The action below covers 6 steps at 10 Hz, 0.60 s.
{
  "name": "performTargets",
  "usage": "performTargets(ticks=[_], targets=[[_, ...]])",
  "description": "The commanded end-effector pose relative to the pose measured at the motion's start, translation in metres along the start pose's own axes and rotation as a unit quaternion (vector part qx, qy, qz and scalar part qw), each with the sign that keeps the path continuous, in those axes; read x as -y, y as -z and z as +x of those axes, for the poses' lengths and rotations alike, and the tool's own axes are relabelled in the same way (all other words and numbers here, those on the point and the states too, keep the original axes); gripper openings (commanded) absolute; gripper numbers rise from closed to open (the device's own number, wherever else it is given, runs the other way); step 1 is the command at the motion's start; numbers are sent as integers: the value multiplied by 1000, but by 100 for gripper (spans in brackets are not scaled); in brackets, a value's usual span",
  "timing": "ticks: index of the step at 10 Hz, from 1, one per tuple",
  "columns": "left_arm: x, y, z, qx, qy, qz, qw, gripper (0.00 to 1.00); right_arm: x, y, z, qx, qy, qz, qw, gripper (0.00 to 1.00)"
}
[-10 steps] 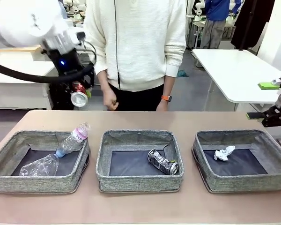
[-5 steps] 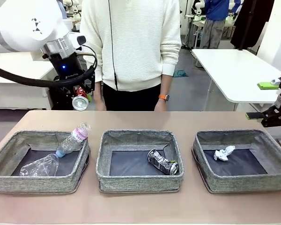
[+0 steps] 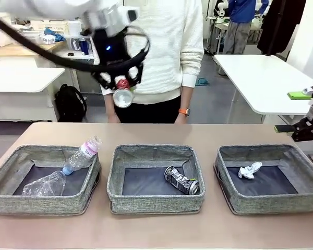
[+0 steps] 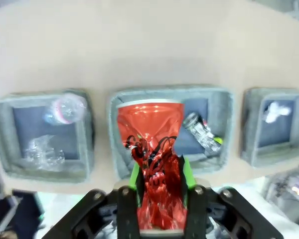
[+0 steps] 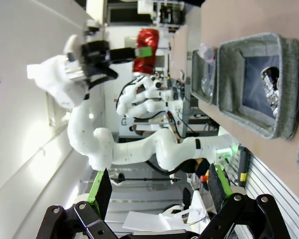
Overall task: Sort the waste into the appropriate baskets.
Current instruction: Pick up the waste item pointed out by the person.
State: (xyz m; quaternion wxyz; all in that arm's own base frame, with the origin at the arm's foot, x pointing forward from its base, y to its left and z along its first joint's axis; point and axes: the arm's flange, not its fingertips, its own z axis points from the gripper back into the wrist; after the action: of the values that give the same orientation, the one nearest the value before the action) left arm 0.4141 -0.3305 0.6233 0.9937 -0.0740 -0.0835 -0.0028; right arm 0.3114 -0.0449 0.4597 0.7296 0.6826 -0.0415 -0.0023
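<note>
The left arm reaches in from the upper left, its wrist high above the table, and the left gripper [image 3: 122, 89] points downward with its green-padded fingers [image 4: 133, 179] clamped on a crushed red can [image 4: 154, 169]. The right gripper [image 5: 157, 191] sits high at the far right edge — jaws spread wide, holding nothing.

The left gripper [image 4: 159, 199] clamps the crushed red can [image 4: 153, 159] between green pads — high above the table [image 4: 149, 45]. Below sit three baskets: bottles left, crushed black can [image 4: 202, 132] middle, crumpled white paper [image 4: 275, 111] right.
</note>
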Motion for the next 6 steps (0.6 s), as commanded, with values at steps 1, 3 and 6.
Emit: performTargets(ticks=[1,3,6], targets=[[59,-22,24,5,26,50,998,35,-6,0,0,0,9,5,1000,100],[88,-50,23,12,54,54,997,35,-6,0,0,0,9,5,1000,100],[97,-88,16,-11,-2,91,996,35,-6,0,0,0,9,5,1000,100]])
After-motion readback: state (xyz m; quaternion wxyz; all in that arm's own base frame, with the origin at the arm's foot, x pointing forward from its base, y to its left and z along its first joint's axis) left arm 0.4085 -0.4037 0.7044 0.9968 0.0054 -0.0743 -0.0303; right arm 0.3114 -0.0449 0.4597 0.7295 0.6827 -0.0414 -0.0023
